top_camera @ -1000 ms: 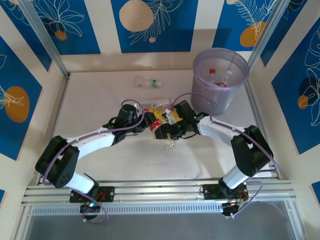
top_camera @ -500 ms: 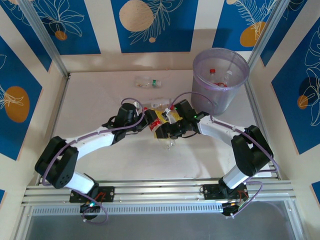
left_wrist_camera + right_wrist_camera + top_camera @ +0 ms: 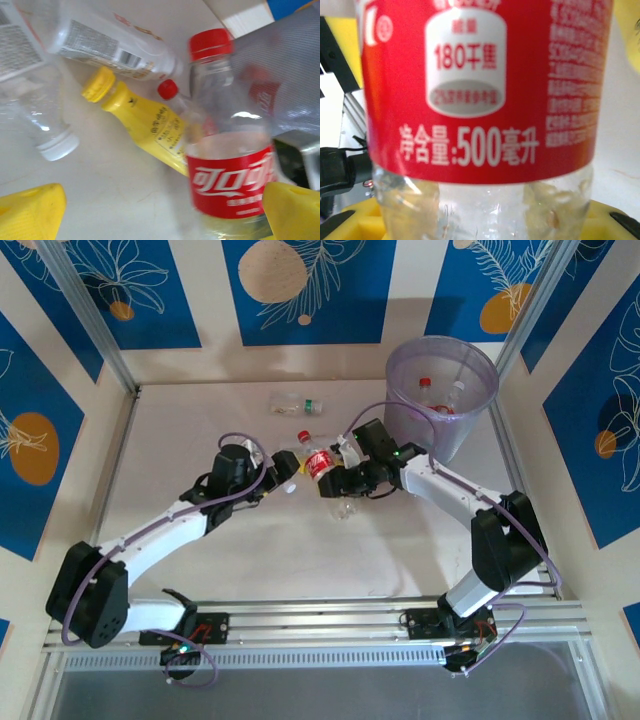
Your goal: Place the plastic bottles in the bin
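Seen from above, the right gripper (image 3: 330, 478) has its jaws clamped on a red-labelled cola bottle (image 3: 316, 461) near the middle of the tabletop (image 3: 190, 440), the bottle's red cap pointing towards the back wall and slightly left. The left gripper (image 3: 284, 468) sits just beside that bottle on its other side. The cola bottle's clear base sticks out just on the near side of the right gripper, and a green-capped bottle (image 3: 296, 405) lies well apart towards the back wall. The bin (image 3: 470, 425) stands in the far right corner with red-capped bottles (image 3: 425, 384) already inside. From the left wrist, the left gripper (image 3: 162, 214) has its jaws spread wide, yellow pads (image 3: 31, 210) at either bottom corner, and the cola bottle (image 3: 229, 172) rises between them (nearer the right-hand pad). Behind it a yellow bottle (image 3: 145, 122) lies on the tabletop, with a white-labelled clear bottle (image 3: 112, 44) and a white-capped clear bottle (image 3: 47, 127) close by. From the right wrist, the right gripper (image 3: 480, 226) holds the cola bottle (image 3: 480, 85) at its clear lower body, the red label looming up close.
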